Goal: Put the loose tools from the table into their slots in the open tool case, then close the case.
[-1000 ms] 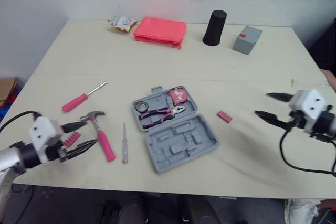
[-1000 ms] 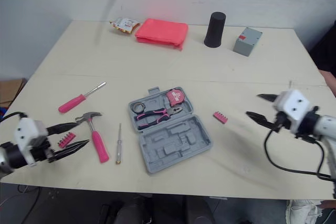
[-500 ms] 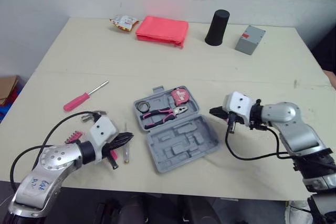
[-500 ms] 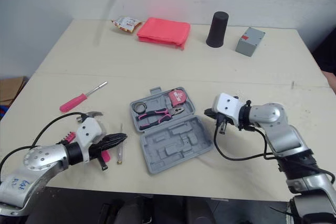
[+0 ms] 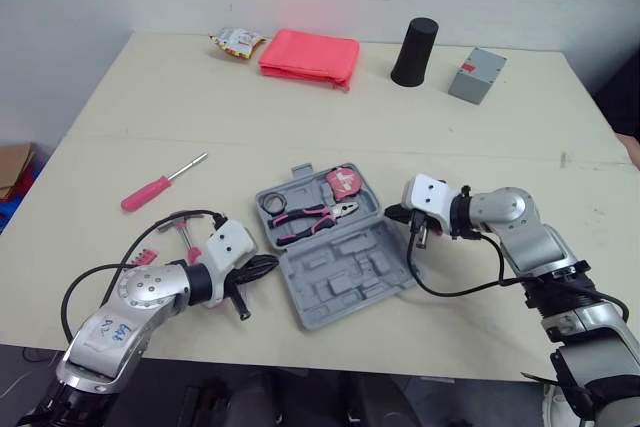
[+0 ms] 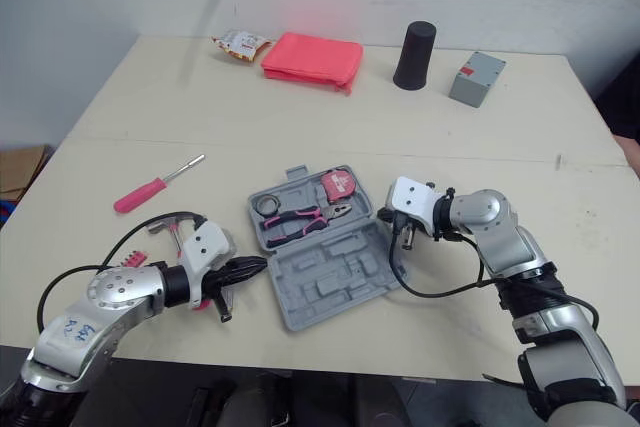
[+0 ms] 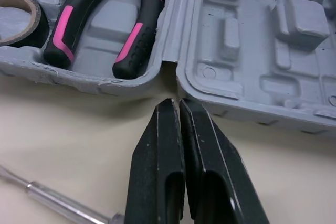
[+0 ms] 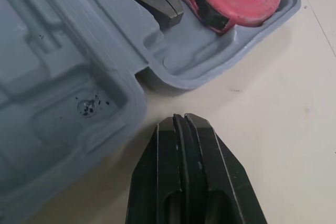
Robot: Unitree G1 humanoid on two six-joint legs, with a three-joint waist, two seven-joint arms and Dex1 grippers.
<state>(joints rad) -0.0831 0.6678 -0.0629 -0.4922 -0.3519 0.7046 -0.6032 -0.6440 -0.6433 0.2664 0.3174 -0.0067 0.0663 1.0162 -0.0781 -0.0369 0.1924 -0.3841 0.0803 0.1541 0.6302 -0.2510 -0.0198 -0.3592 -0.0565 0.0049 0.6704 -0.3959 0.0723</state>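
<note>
The open grey tool case (image 5: 345,269) lies at the table's middle, holding pink-black pliers (image 5: 312,215), a red tape measure (image 5: 343,181) and a black tape roll (image 5: 270,204). My left gripper (image 5: 270,265) is shut and empty, its tip (image 7: 178,104) close to the case's hinge notch on the left side. Shut and empty too, my right gripper (image 5: 390,213) points its tip (image 8: 181,121) at the hinge notch beside the tape measure. A red screwdriver (image 5: 160,184) lies far left. The hammer (image 5: 178,219) and pink bit strip (image 5: 146,257) sit partly behind my left arm. A thin screwdriver shaft (image 7: 47,203) lies under the left fingers.
Along the far edge stand a black cup (image 5: 414,37), a grey box (image 5: 476,75), a folded pink pouch (image 5: 308,55) and a snack packet (image 5: 234,42). Bare tabletop (image 5: 300,127) stretches between these and the case.
Both grippers, open and out at the table's sides a second ago, have shut and swung inward to the case. The left one passed over the hammer and thin screwdriver.
</note>
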